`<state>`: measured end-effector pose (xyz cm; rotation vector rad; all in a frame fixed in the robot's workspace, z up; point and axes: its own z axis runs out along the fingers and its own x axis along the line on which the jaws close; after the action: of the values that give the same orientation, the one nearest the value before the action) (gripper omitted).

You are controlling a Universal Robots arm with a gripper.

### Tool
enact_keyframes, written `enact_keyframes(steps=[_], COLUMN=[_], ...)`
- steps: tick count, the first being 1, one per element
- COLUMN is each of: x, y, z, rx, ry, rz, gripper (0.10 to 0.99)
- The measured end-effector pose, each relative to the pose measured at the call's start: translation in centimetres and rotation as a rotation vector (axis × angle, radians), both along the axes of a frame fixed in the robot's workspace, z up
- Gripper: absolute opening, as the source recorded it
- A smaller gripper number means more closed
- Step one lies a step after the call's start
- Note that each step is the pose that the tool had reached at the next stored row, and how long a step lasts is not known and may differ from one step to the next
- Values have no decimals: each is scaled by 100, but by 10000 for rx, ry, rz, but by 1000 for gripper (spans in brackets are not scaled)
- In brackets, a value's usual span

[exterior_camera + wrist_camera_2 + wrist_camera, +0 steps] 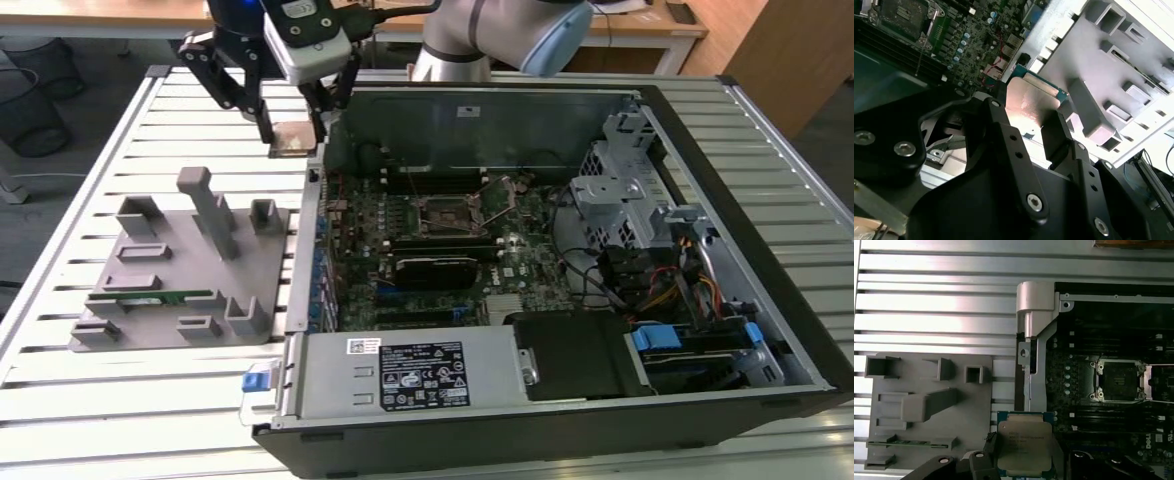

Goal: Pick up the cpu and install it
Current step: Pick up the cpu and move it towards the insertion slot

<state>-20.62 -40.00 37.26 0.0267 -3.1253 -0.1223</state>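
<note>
My fingers (998, 131) are closed on two sides of the cpu (291, 142) and hold it up in the air. Its shiny top shows in both wrist views. It hangs over the table (80, 400), right by the back corner of the computer case (641, 420), between the case and the grey holder (180, 265). A green memory stick (154, 297) lies in that holder.

I think my job now is to carry the cpu over to the socket (1117, 381) on the board. The socket looks open, with its metal lid flipped to one side.

To do this well, I want to:
- keep the cpu flat
- go slowly
- stay high enough to clear the case wall
- squeeze just enough that the chip does not slip or twist

Over the socket, the corners must match before I go down. The tiny pins there look easy to bend, so no pushing and no sliding sideways.
</note>
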Motion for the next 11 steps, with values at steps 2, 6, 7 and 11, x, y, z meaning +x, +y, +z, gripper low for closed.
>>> enact_keyframes(steps=[2, 6, 7, 11], x=[50, 126, 146, 232], y=[0, 1, 1, 2], z=[0, 1, 0, 0], rx=[-1, -1, -1, 0], ry=[1, 1, 0, 0], rz=[0, 1, 1, 0], gripper=[525, 525, 525, 525])
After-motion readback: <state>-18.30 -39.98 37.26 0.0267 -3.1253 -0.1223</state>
